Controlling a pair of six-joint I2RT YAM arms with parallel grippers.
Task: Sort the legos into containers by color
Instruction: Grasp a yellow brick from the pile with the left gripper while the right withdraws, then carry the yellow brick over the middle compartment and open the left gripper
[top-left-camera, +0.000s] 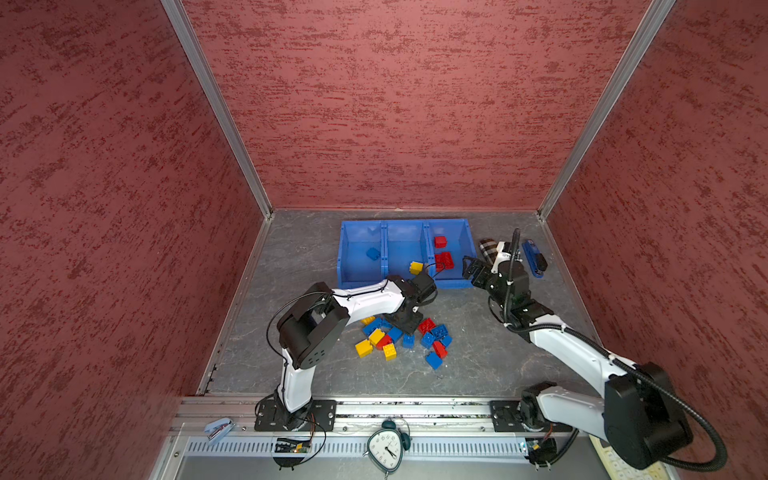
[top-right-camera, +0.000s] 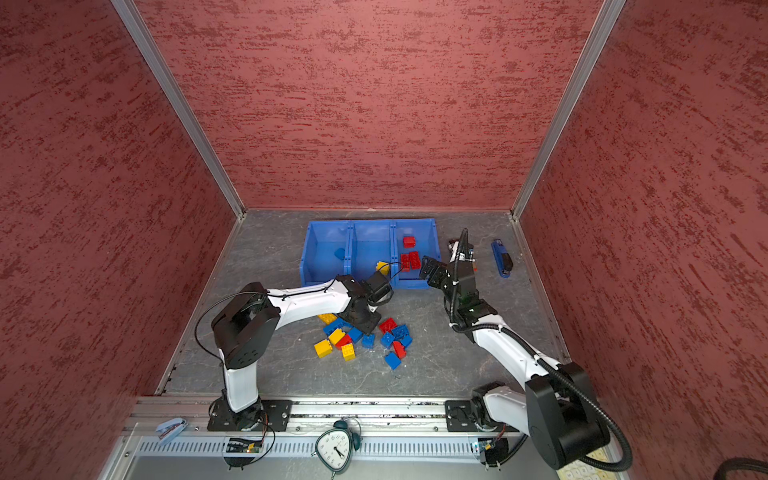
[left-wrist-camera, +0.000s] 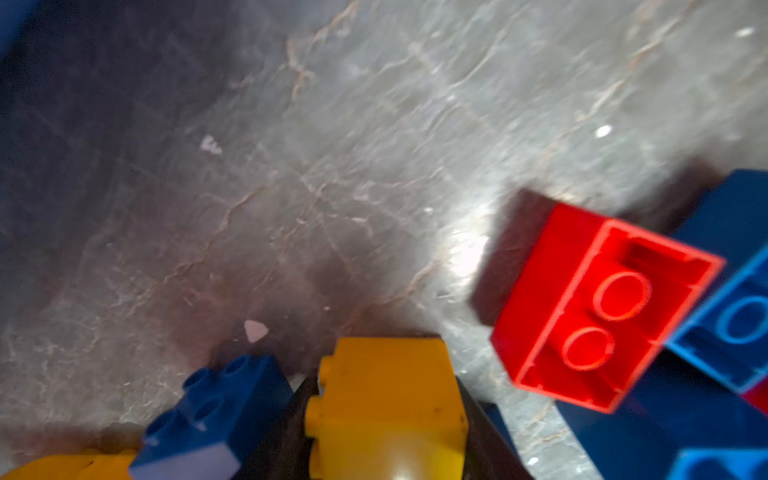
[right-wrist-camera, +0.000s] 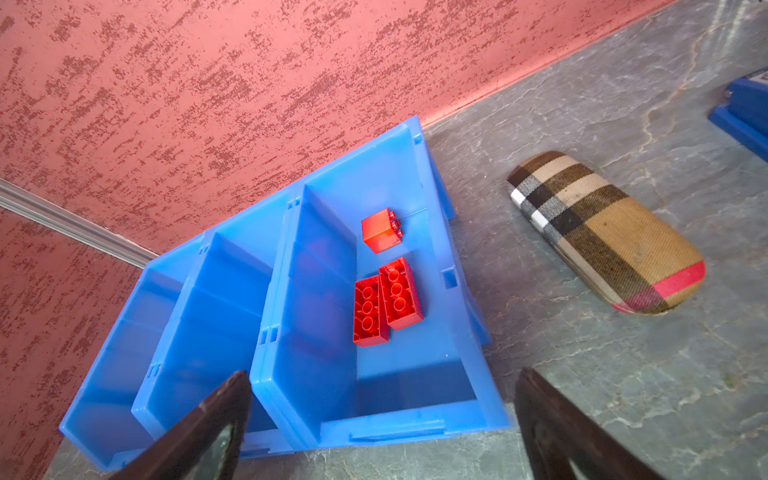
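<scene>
My left gripper (left-wrist-camera: 384, 384) is shut on a yellow brick (left-wrist-camera: 386, 411), with a dark jaw against each side. In both top views it reaches down into the pile of legos (top-left-camera: 399, 338) on the grey floor. A red brick (left-wrist-camera: 598, 307) lies upside down close by, and a blue brick (left-wrist-camera: 216, 407) touches one jaw. The containers (top-left-camera: 405, 222) are three joined blue bins: a blue brick (top-left-camera: 372, 253) in the left, a yellow one (top-left-camera: 416, 267) in the middle, three red bricks (right-wrist-camera: 386, 299) in the right. My right gripper (right-wrist-camera: 384, 380) hangs open and empty over the right bin's front corner (top-left-camera: 469, 270).
A tan plaid case (right-wrist-camera: 602, 232) lies right of the bins, with a blue-and-black stapler (top-left-camera: 535, 257) beyond it. An alarm clock (top-left-camera: 386, 446) and a small stapler (top-left-camera: 218, 430) sit by the front rail. Red walls close in three sides.
</scene>
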